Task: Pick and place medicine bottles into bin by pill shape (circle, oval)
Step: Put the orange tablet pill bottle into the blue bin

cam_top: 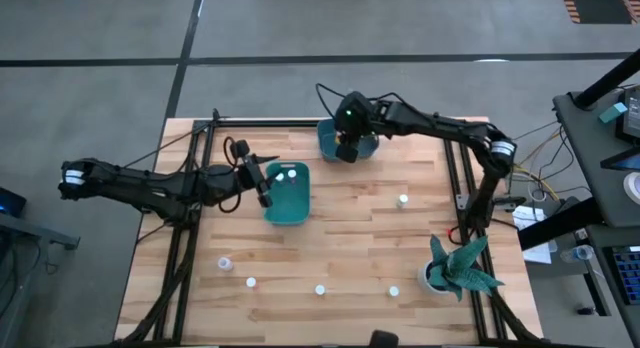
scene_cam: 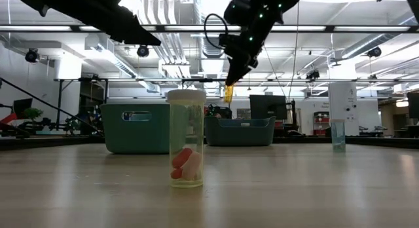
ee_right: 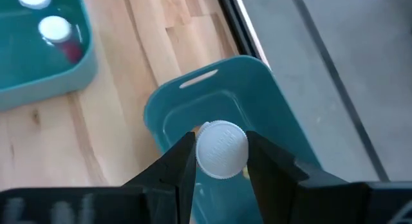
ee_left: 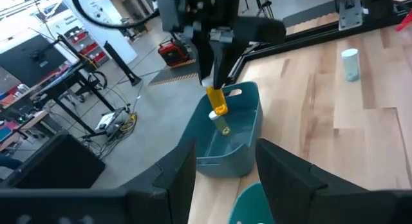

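You cannot read the pill shapes inside the tiny white-capped bottles [cam_top: 320, 289] scattered on the wooden table [cam_top: 350, 228]; they are too small from above. The dark right gripper [ee_right: 220, 161] hides most of the white cap of the orange bottle [ee_right: 221, 149] it grips. The teal rectangular bin [ee_right: 38, 69] is cut off at the wrist picture's edge.

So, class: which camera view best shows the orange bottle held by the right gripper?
The left wrist view: the orange bottle hangs side-on from the right gripper above the far bin. The right wrist view shows only its white cap, the low view a distant sliver, and the high view hides it.
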Tool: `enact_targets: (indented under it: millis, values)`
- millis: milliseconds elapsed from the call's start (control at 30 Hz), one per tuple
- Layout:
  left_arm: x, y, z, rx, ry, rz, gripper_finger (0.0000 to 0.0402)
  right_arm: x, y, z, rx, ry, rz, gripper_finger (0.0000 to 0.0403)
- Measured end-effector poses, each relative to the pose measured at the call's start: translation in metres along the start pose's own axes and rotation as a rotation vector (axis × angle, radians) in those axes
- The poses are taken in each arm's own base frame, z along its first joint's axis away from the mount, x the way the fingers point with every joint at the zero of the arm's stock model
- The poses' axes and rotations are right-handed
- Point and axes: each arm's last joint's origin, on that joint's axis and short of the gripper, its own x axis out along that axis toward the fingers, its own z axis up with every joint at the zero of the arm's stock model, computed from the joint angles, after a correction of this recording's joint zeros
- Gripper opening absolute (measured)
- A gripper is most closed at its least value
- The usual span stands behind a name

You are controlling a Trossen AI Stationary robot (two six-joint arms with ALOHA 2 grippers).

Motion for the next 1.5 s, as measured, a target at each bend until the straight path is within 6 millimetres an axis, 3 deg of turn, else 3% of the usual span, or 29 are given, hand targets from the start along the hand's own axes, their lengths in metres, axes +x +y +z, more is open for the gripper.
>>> enact_targets:
  millis: [300, 567, 1000, 1500]
  values:
    - [0.0, -0.001, -0.001, 0.003, 0.005, -0.001, 0.0144, 0.029, -0.021, 0.006, -0.003, 0.017, 0.017, 0.0116]
    - [0.001, -0.001, -0.002, 0.004, 0.007, 0.0, 0.0144, 0.057, -0.027, 0.015, -0.036, 0.038, 0.018, 0.0115]
    - [0.001, -0.003, -0.01, 0.016, 0.028, -0.004, 0.0144, 0.095, -0.038, 0.003, -0.02, 0.112, 0.019, 0.0118]
    - [0.002, -0.001, -0.013, -0.002, 0.012, 0.019, 0.0144, 0.103, -0.04, -0.001, -0.027, 0.088, 0.009, 0.0119]
